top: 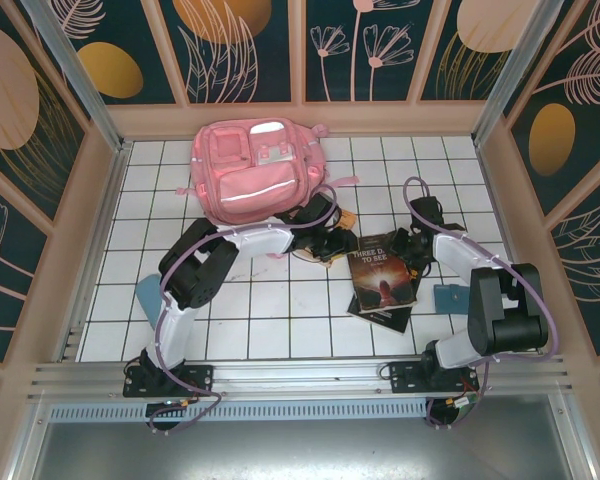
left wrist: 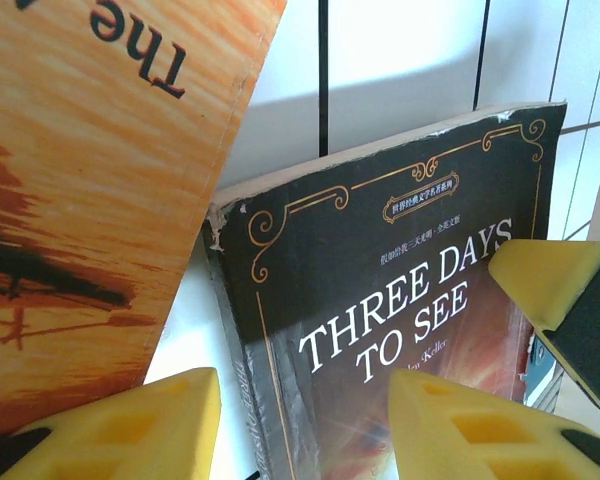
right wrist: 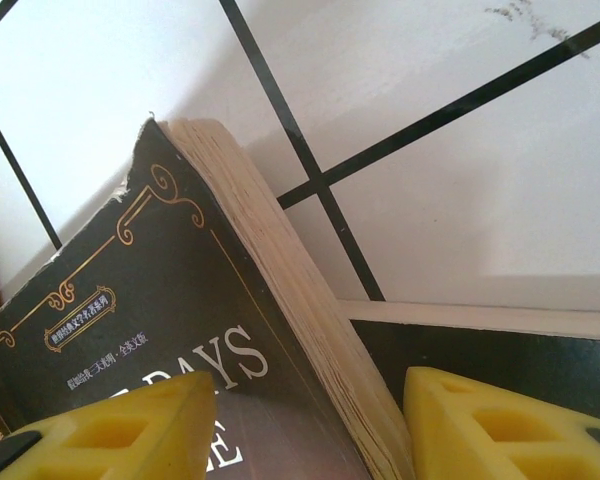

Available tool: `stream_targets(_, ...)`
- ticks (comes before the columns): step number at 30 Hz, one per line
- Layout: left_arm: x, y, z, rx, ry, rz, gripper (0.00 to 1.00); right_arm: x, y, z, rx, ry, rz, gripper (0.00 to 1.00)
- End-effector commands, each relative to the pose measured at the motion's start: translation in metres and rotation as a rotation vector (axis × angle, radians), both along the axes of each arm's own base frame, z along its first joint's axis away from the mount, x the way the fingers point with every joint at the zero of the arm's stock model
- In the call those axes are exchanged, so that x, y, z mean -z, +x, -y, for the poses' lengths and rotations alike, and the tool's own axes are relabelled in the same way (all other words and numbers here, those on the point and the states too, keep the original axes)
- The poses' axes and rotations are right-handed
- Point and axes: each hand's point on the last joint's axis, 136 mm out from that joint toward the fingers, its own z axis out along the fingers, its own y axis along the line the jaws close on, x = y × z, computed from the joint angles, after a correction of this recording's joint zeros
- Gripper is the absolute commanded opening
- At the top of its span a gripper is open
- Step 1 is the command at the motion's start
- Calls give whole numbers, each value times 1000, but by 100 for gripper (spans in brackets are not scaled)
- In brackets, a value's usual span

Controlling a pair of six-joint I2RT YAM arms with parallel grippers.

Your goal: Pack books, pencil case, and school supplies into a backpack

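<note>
Top: backpack [top: 255, 170] at the far bench [top: 280, 305]; dark book [top: 383, 275] nearer, between the arms.
Left wrist: left jaws part open, orange book [left wrist: 80, 200] alongside.
Right wrist: right jaws part open astride the dark book's page edge, apparently to pinch it.

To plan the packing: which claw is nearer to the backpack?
Left. The left claw sits just off the near right corner of the backpack; the right claw is farther right, at the right edge of the dark book.
</note>
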Motion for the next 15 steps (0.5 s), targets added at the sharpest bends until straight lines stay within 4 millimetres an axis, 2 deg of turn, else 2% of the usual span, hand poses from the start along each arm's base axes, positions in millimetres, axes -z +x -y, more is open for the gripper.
stream_targets(1, 20, -12, -3, -8, 70, -69, 49, 4, -4, -11, -38, 56, -8, 52)
stream_targets(7, 22, -10, 1, -18, 152, -41, 54, 2, -4, -10, -36, 58, 1, 53)
stream_targets(11, 25, -11, -10, -62, 241, -15, 54, 0, -5, -11, -32, 64, 12, 52)
stream_targets(13, 26, -13, -13, -81, 235, -23, 54, 0, -5, -11, -32, 68, 17, 52)
stream_targets(15, 25, -17, -8, -72, 190, -34, 53, 0, -6, -12, -34, 75, 17, 52)
